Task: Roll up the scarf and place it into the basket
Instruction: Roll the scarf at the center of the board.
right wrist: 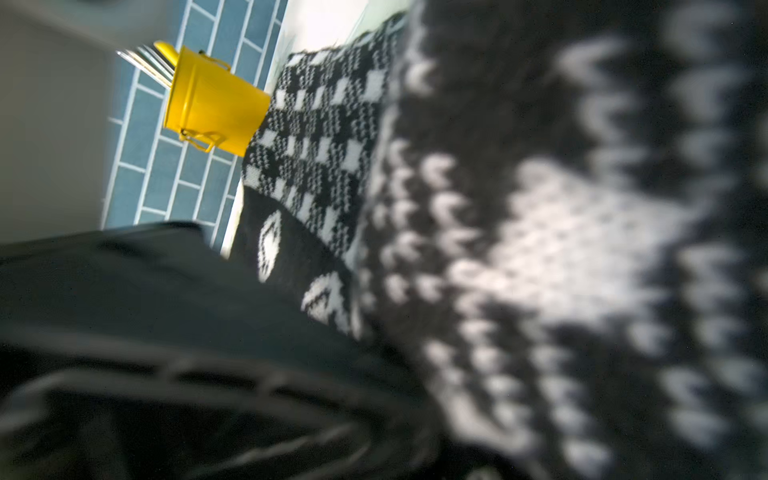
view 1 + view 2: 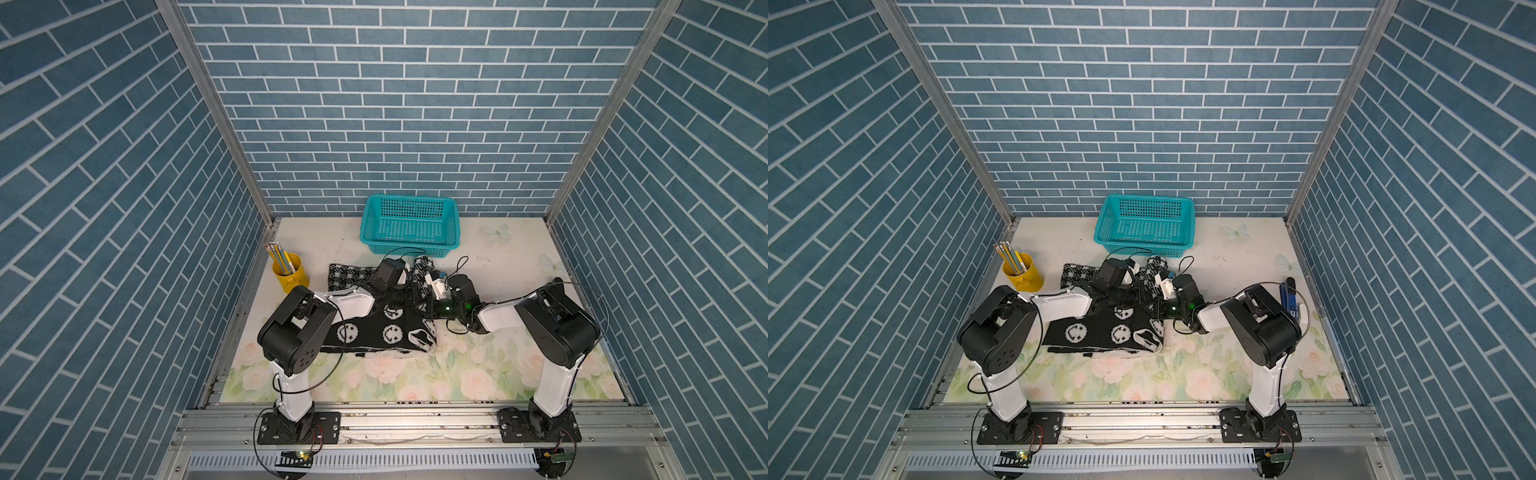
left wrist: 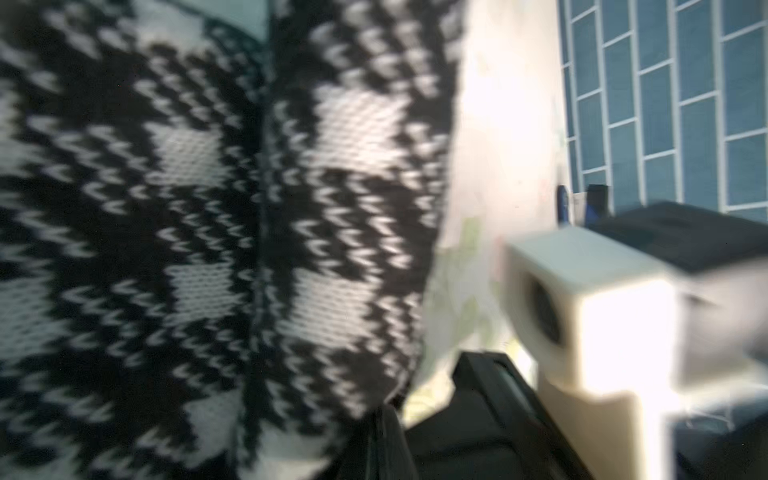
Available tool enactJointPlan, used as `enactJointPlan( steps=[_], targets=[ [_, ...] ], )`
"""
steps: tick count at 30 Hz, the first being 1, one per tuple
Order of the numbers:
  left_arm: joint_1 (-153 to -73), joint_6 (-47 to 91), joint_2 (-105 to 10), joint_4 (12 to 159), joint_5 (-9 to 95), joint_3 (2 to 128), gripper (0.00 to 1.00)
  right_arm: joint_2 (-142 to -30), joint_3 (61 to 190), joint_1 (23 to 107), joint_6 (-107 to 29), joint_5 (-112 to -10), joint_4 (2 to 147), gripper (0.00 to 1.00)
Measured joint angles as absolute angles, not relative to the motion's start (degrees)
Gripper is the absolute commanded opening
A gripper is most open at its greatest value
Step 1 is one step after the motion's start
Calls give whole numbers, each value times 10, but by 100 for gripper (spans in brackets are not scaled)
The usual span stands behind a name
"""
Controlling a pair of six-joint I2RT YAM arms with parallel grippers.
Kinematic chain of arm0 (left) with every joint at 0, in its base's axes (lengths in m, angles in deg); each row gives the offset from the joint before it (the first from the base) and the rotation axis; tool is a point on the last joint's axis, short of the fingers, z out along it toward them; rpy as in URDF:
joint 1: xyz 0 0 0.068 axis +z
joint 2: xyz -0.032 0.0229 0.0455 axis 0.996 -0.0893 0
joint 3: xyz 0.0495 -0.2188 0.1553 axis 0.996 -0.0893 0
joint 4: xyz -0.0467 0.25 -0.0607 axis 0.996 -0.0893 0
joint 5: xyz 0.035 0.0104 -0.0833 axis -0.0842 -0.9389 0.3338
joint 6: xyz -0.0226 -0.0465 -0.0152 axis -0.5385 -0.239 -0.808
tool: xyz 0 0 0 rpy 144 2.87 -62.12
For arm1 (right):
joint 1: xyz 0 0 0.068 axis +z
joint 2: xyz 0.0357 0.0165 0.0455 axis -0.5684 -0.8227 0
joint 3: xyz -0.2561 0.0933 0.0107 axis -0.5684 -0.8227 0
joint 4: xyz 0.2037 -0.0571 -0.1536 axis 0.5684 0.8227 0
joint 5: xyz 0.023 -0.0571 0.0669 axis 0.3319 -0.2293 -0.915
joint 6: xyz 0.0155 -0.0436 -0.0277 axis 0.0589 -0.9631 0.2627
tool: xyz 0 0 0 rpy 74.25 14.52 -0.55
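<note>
Left wrist view: scarf (image 3: 249, 228), partly rolled on the table (image 2: 498, 257) near the basket (image 2: 409, 208), pinched in the closed left gripper (image 3: 374, 440) and closed right gripper (image 2: 423, 296); advance both together, cloth taut, so it winds evenly.

Bare table (image 2: 507, 257) open right of the basket (image 2: 368, 220) and along the front, yellow pencil cup (image 2: 288, 272) by the left wall, left arm (image 2: 349, 303) and right arm (image 2: 496, 318) crowding the scarf (image 2: 374, 332) mid-table
</note>
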State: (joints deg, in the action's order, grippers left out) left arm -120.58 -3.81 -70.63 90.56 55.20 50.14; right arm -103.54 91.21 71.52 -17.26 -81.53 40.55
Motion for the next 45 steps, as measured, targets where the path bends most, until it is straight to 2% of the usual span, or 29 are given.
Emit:
enactJointPlan(
  steps=[8, 13, 16, 19, 30, 36, 45],
  targets=[
    [-1197, -39, -726, 931, 544, 489, 0, -916, 868, 714, -186, -781, 498, 0],
    [-1186, -39, -715, 954, 541, 455, 0, -857, 860, 663, -206, -749, 558, 0],
    [-1175, -39, -700, 964, 540, 430, 0, -869, 859, 618, -221, -737, 577, 0],
    [-1169, -39, -696, 972, 542, 419, 0, -911, 864, 609, -234, -738, 583, 0],
    [-1167, -37, -695, 988, 545, 408, 0, -1035, 922, 666, -232, -803, 506, 0],
    [-1148, -34, -658, 991, 542, 364, 0, -1041, 925, 705, -213, -814, 466, 0],
    [-1112, -25, -611, 971, 529, 314, 0, -1037, 963, 718, -203, -819, 455, 0]
  ],
)
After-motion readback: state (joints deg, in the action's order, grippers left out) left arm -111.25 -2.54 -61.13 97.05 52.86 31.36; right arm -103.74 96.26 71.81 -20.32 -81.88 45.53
